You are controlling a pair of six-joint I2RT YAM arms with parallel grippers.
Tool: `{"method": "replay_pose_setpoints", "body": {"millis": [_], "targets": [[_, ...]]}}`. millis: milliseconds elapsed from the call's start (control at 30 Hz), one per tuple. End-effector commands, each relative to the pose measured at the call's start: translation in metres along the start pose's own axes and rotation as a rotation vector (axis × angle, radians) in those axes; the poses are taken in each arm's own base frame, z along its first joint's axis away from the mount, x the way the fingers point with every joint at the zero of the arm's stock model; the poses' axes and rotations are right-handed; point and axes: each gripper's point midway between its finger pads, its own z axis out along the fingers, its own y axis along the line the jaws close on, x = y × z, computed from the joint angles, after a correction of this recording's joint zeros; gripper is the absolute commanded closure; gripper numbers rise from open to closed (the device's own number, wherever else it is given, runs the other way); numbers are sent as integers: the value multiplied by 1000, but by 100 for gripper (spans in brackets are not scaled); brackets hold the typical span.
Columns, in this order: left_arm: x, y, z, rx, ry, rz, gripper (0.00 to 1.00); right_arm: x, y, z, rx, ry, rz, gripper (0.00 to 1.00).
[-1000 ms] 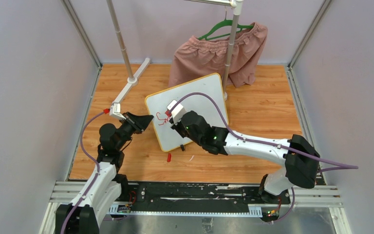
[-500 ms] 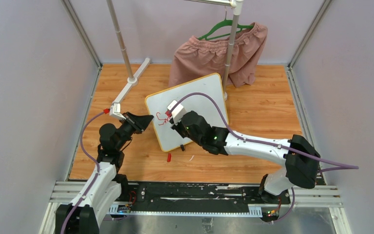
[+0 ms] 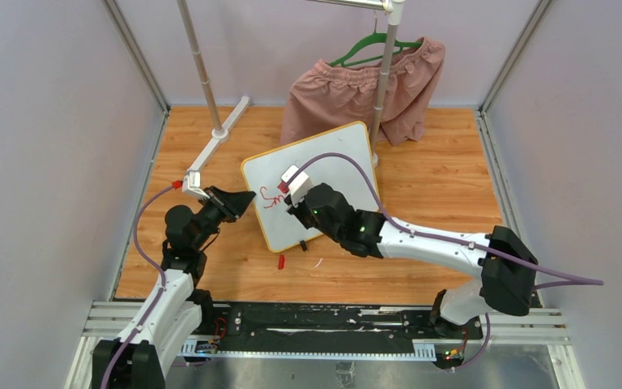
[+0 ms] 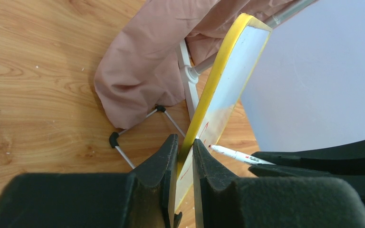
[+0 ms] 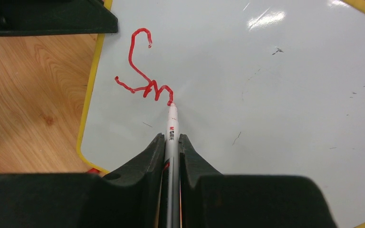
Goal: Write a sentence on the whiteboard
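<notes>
The whiteboard [image 3: 324, 174], white with a yellow rim, stands tilted on the wooden table. My left gripper [image 3: 241, 199] is shut on its left edge; in the left wrist view the jaws [image 4: 185, 142] pinch the yellow rim [image 4: 216, 71]. My right gripper [image 3: 293, 207] is shut on a white marker [image 5: 172, 121], whose red tip touches the board [image 5: 266, 95]. The sentence [image 5: 145, 80] is a few red cursive strokes near the board's left side, ending at the marker tip. The marker [image 4: 235, 154] also shows in the left wrist view.
A red marker cap [image 3: 281, 261] lies on the table in front of the board, near a black clip foot [image 3: 302, 244]. Behind the board, pink shorts [image 3: 356, 93] hang on a green hanger from a rack [image 3: 202, 69], whose base bar [image 3: 219, 146] crosses the table.
My right gripper has shifted slightly up and right across the board, and the red strokes have grown a little. The left gripper and the board have stayed put.
</notes>
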Motion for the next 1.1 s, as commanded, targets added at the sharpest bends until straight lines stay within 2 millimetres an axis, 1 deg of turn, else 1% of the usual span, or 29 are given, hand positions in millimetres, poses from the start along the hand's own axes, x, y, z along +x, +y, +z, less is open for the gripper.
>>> {"method": "replay_pose_setpoints", "body": {"millis": [0,100,133,267,300,433,533,800,1067], "targets": [[1,-5,-2,27,1,5,100,-47,-19,-19,32,-107,55,100],[1,-5,-2,27,1,6,100,-51,-26,-25,50,-122,75,100],[0,-5,-2,28,1,7,100,-50,-29,-26,60,-120,85,100],[0,-5,-2,28,1,7,100,-40,-40,-26,84,-107,129,100],[0,-5,-2,27,2,7,100,-35,-42,-25,88,-104,131,100],[1,-5,-2,29,4,5,100,-27,-43,-22,93,-106,165,100],[0,-6,-2,30,3,5,100,-20,-40,-19,82,-78,149,100],[1,-6,-2,30,6,5,100,-10,-24,-9,8,-42,123,100],[1,-5,-1,28,7,5,100,-9,-14,-7,-35,-46,122,100]]}}
